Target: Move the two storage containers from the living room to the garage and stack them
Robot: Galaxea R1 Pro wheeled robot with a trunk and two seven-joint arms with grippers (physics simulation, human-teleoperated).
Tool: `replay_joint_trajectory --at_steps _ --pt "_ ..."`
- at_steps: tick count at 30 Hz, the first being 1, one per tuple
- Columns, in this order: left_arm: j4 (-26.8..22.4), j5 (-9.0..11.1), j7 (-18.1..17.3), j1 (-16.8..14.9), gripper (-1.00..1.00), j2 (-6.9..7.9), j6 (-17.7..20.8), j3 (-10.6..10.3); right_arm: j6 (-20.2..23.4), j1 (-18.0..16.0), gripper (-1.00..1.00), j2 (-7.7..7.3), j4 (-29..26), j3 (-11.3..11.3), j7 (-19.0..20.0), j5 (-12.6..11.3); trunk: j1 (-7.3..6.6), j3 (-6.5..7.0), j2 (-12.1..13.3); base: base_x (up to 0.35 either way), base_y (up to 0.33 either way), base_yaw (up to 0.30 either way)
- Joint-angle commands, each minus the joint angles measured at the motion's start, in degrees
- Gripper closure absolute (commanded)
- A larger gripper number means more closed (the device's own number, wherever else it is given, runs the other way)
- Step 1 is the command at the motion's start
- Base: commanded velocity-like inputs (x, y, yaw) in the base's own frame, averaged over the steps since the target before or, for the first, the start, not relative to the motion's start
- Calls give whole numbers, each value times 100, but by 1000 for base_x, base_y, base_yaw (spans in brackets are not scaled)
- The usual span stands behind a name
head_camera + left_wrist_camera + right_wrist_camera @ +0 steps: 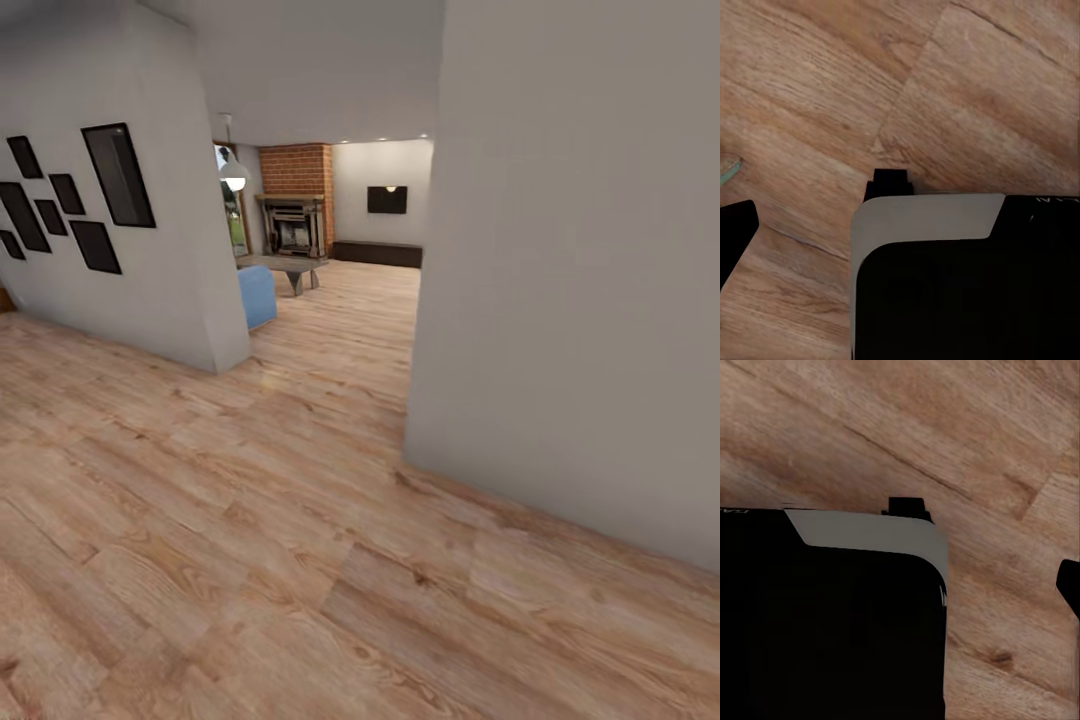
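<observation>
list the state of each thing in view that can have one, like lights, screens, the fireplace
pendant lamp: lit, glowing white
ceiling spotlights: on
wall screen: dark, with a small bright spot at its top
fireplace: no flames to be seen
picture frames: hung on the wall, tilted in the view, all dark
</observation>
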Motion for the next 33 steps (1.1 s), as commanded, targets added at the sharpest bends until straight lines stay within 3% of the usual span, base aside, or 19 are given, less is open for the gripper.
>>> replay_joint_trajectory --at_steps 1,17,33 --pt "-4 42 -22 -3 -100 1 18 -10 -27 -5 -100 4 14 50 -8 -47 3 -5 -3 321 0 269" --pt "-8 41 -22 -3 -100 1 18 -16 -27 -5 -100 4 14 50 -8 -53 3 -5 -3 321 0 262" --pt "-3 40 -22 -4 -100 1 18 -15 -13 -5 -100 4 14 52 -8 -78 3 -5 -3 321 0 29"
